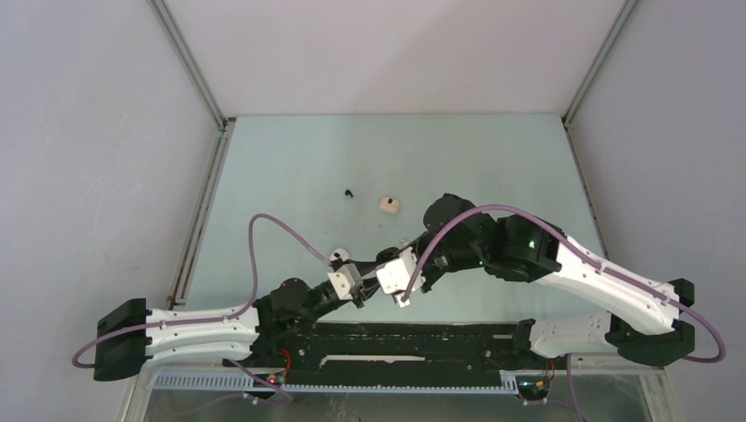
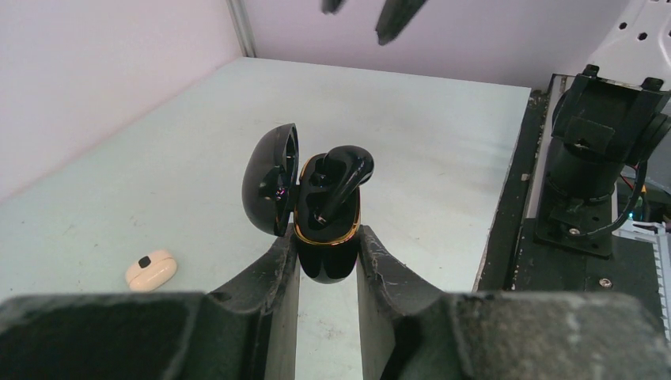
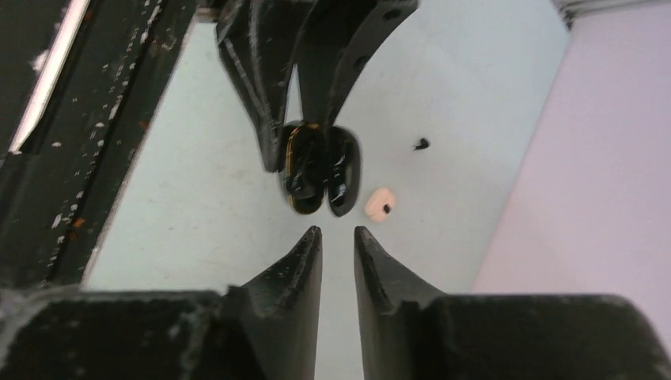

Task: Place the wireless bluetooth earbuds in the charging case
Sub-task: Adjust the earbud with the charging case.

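Observation:
My left gripper (image 2: 328,237) is shut on the charging case (image 2: 326,253), a glossy black shell with a gold rim, held upright with its lid (image 2: 271,190) swung open to the left. A black earbud (image 2: 342,176) lies in the case's cradle, its upper end sticking out above the rim. My right gripper (image 3: 338,231) hovers just above the case (image 3: 310,170), its jaws a narrow gap apart with nothing between them. Its fingertips (image 2: 392,20) show at the top of the left wrist view. Another tiny black earbud (image 1: 349,191) (image 3: 422,144) lies farther out on the table.
A beige-pink rounded piece with a black spot (image 1: 390,204) (image 2: 150,270) (image 3: 380,203) lies on the pale green table beyond the case. The black base rail (image 1: 396,343) runs along the near edge. Grey walls enclose the table on three sides.

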